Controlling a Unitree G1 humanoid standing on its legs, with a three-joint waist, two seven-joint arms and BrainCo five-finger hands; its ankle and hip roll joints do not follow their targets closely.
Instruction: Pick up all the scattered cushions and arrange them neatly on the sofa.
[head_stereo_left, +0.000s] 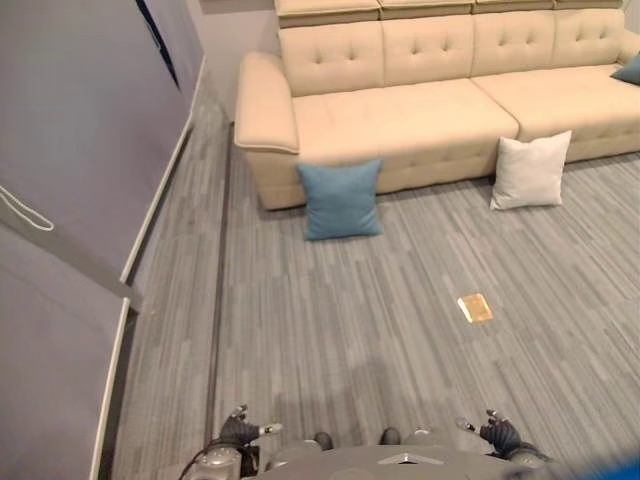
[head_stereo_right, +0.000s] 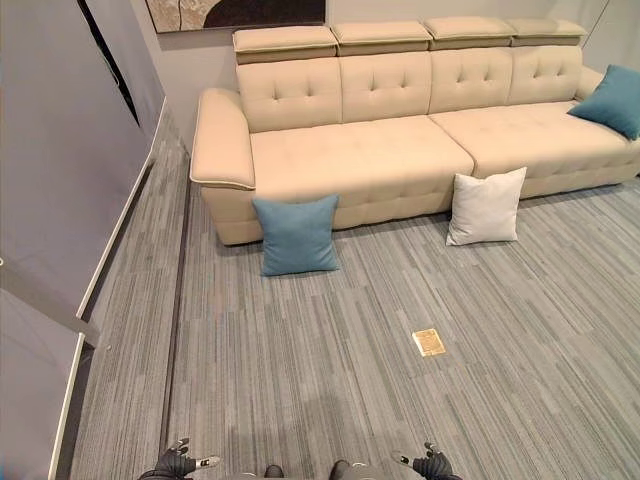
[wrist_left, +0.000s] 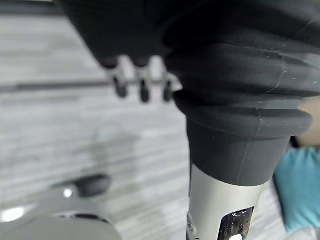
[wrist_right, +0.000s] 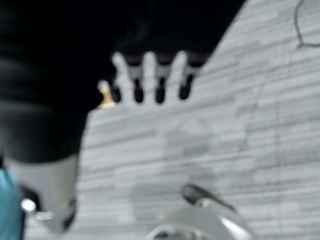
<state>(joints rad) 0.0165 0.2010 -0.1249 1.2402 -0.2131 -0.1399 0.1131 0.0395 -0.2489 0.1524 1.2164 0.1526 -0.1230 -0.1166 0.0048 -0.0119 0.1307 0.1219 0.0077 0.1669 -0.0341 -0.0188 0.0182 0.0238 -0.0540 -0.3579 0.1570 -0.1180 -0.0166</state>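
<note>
A blue cushion (head_stereo_left: 341, 198) leans upright on the floor against the front of the beige sofa (head_stereo_left: 400, 115), near its left arm. A white cushion (head_stereo_left: 531, 170) leans against the sofa front further right. Another blue cushion (head_stereo_right: 610, 99) rests on the seat at the sofa's far right end. My left hand (head_stereo_left: 240, 431) hangs low at the bottom left, far from the cushions, with straight fingers (wrist_left: 142, 82) holding nothing. My right hand (head_stereo_left: 497, 432) hangs at the bottom right, its fingers (wrist_right: 160, 80) straight and empty too.
Grey striped floor (head_stereo_left: 380, 320) stretches between me and the sofa. A small tan floor plate (head_stereo_left: 475, 308) lies in it toward the right. A grey wall with a white skirting (head_stereo_left: 150, 215) runs along the left side. A framed picture (head_stereo_right: 235, 12) hangs above the sofa.
</note>
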